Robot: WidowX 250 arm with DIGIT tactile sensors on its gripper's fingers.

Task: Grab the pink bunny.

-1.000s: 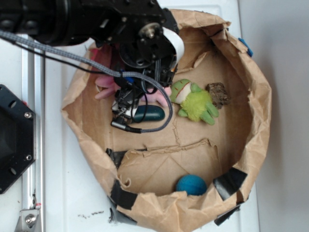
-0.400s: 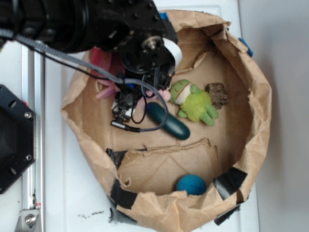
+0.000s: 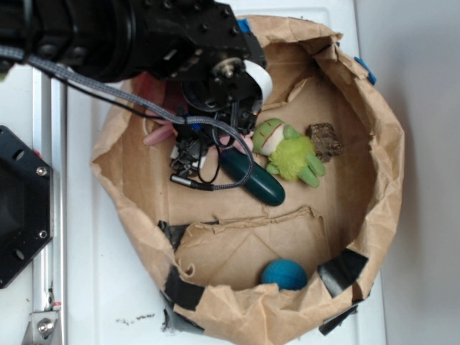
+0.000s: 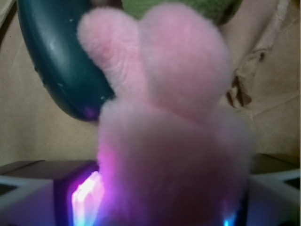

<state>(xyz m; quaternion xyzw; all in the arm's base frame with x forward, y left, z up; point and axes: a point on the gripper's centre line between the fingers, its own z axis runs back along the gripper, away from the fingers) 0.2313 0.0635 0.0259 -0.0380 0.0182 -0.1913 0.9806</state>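
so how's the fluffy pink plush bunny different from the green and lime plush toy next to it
The fluffy pink plush bunny is pale pink all over; the green and lime plush toy is green with a pale face. The bunny sits between the gripper fingers, mostly hidden under the arm; the green toy lies free and fully visible. Both are small fuzzy plush.

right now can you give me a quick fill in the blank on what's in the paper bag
1. In the wrist view, the pink bunny fills the space between the gripper fingers, its ears pointing ____.
2. The ball is ____ in colour.
3. The dark teal object lies beside the ____ plush toy.

Missing words: up; blue; green
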